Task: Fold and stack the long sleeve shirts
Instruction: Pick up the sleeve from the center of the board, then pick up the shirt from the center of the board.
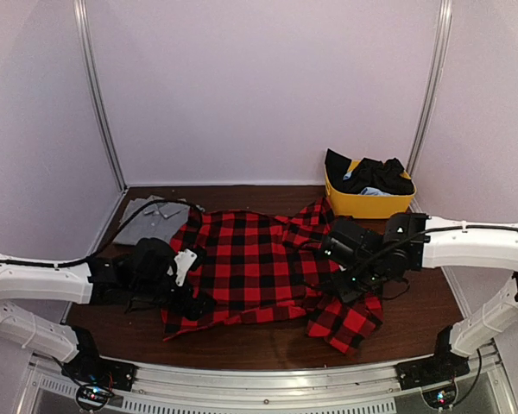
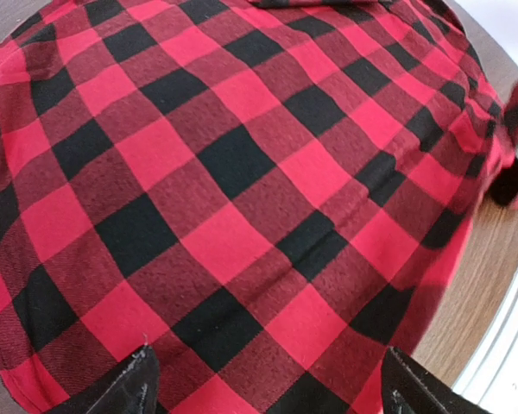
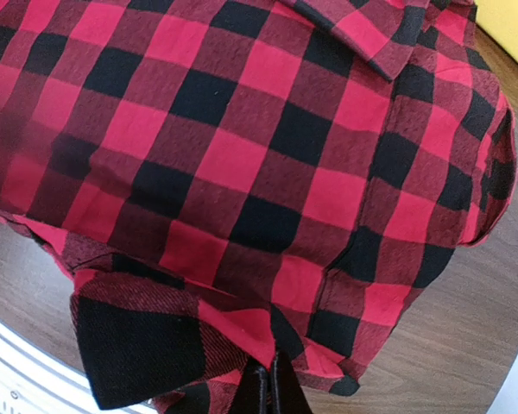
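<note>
Two tools work the flannel [image 1: 242,267]: the right tool [image 3: 269,379] pinches its edge, probably to fold it over; the left tool [image 2: 268,388] hovers above, spread

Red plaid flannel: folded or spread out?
Spread out. The flannel shirt lies flat and wide across the table; only its near-right corner is bunched, where the right gripper pinches the edge.

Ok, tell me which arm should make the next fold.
Right: the right hand is shut at the edge of the flannel shirt, apparently pinching it. The left hand hovers open above the shirt.
</note>
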